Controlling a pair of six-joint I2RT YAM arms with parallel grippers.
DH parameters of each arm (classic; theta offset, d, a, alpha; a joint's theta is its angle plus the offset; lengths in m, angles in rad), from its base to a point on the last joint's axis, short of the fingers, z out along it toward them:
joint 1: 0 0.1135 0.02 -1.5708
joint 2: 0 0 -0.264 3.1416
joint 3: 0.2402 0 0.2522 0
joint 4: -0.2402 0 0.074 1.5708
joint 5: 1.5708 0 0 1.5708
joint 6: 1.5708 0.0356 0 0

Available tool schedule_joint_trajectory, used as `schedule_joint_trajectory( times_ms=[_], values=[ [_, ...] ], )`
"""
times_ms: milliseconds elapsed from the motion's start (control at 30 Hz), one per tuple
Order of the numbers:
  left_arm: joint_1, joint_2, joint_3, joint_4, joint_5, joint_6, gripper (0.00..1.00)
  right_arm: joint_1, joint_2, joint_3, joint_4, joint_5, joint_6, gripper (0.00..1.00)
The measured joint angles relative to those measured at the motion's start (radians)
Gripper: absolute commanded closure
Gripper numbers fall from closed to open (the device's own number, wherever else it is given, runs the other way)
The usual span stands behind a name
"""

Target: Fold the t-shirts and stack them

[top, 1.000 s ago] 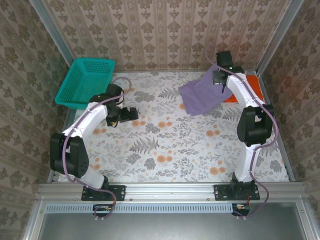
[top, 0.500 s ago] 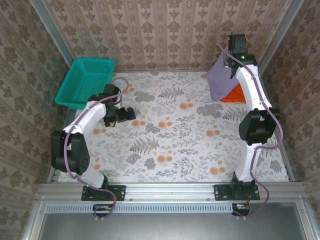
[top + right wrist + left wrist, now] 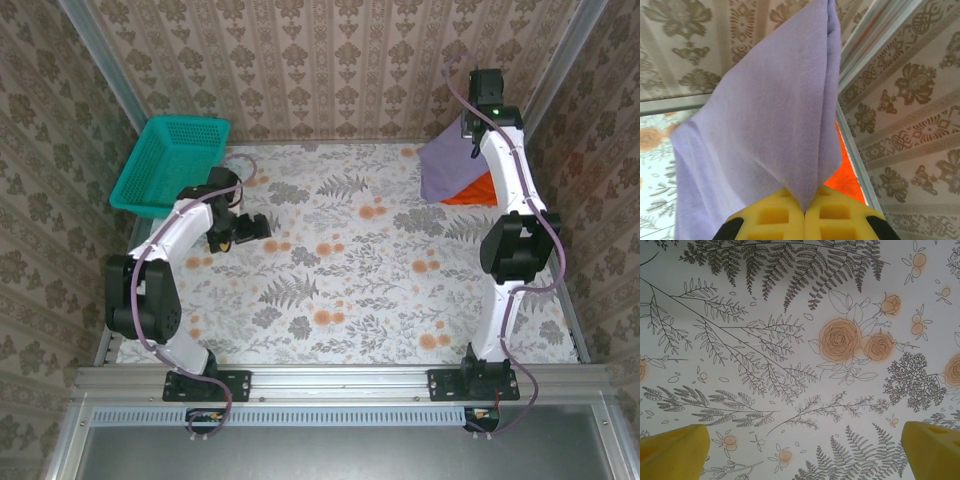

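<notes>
One pinch: right gripper (image 3: pixel 804 212) clamps purple tee (image 3: pixel 765 125), seemingly over orange tee (image 3: pixel 476 190); left gripper (image 3: pixel 805 450) gapes. Folds could spill on release.

A teal plastic mesh basket (image 3: pixel 150 195) is set at the far left corner of the tabletop (image 3: pixel 340 290), which is covered with a fern-and-rose print. The tabletop is enclosed by damask-patterned walls (image 3: pixel 330 60).
</notes>
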Motion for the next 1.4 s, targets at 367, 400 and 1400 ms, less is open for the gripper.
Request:
schedule_joint_trajectory(
  times_ms=[367,400,1400],
  values=[
    [-0.001,0.008,0.005,-0.019,-0.001,0.018,0.00,-0.075,0.116,0.001,0.001,0.032,0.021,1.00],
    [-0.002,0.010,0.008,-0.026,-0.003,0.020,0.00,-0.083,0.130,0.001,0.002,0.032,0.021,1.00],
    [-0.153,0.066,0.140,-0.157,-0.117,0.055,0.00,-0.188,0.162,-0.120,0.008,0.092,0.063,0.00]
  ],
)
